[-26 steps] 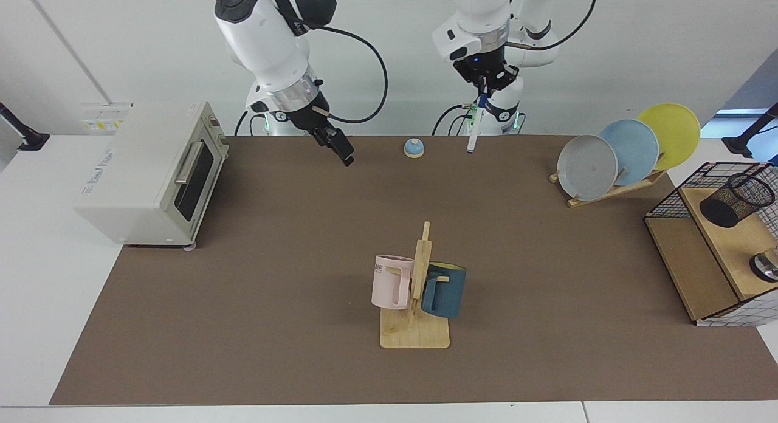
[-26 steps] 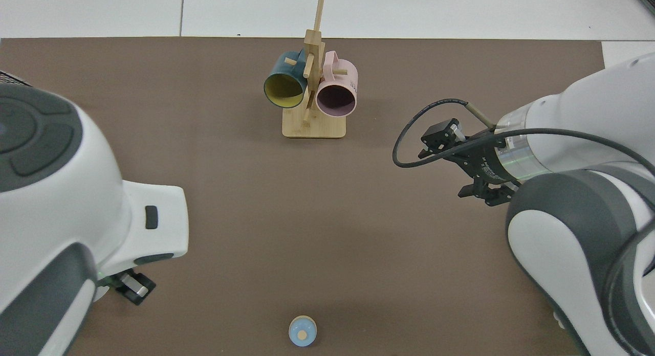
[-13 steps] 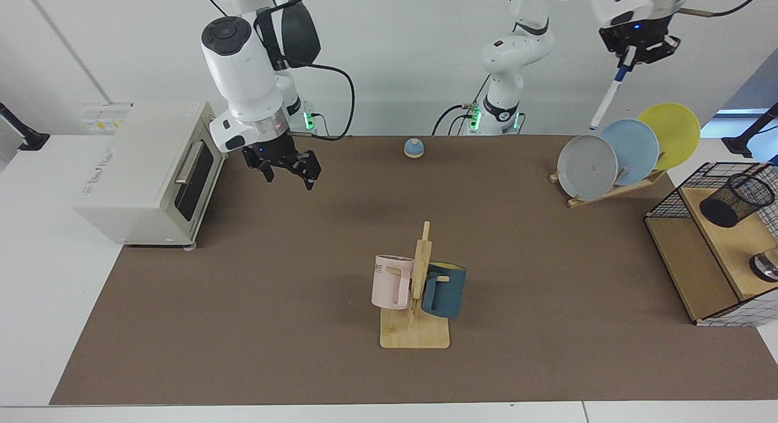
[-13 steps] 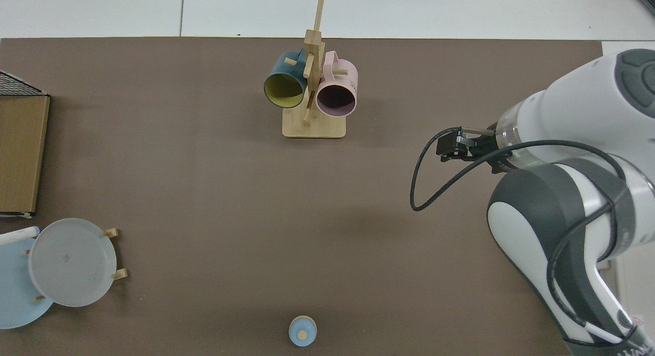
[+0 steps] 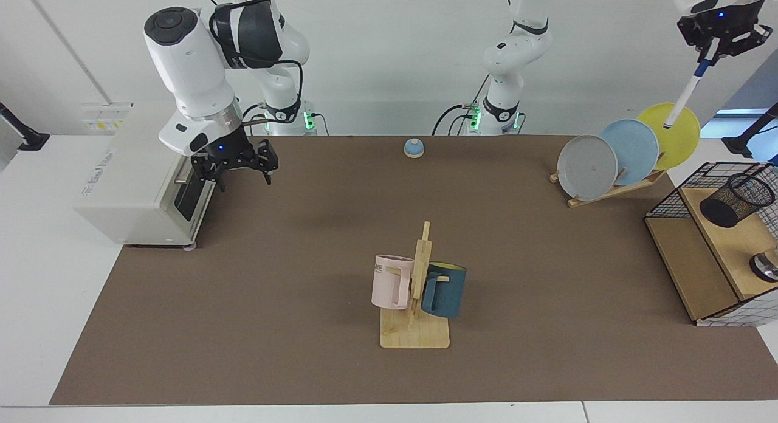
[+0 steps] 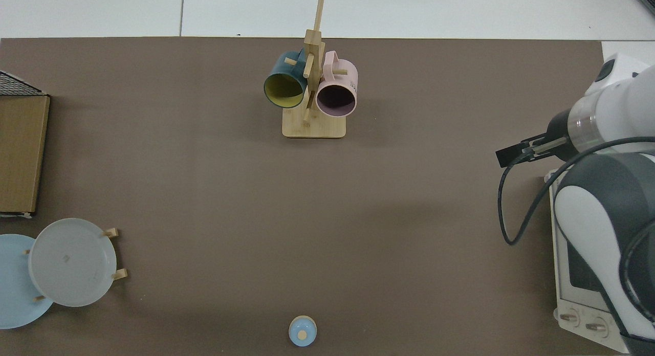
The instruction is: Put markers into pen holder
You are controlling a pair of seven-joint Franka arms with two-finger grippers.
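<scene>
Right gripper [image 5: 239, 171] hangs just in front of the toaster oven [image 5: 146, 174], high over the brown mat [image 5: 304, 259], with its two fingers spread apart and nothing between them. From above, this arm covers part of the oven, and the gripper itself is in view.

Near the middle stands a wooden mug rack [image 5: 416, 301] with a pink mug [image 5: 391, 282] and a blue mug [image 5: 445, 289] on it.

High at the far side, the left gripper [image 5: 709, 46] is squeezed shut on the marker [image 5: 687, 92] — it holds the blue cap end. The marker hangs below the gripper, long and slanted, its free tip pointing down in front of the yellow plate [image 5: 674, 134].

The pen holder [image 5: 735, 199] sits well below — on the wooden shelf of the wire basket [image 5: 717, 247], standing upright
</scene>
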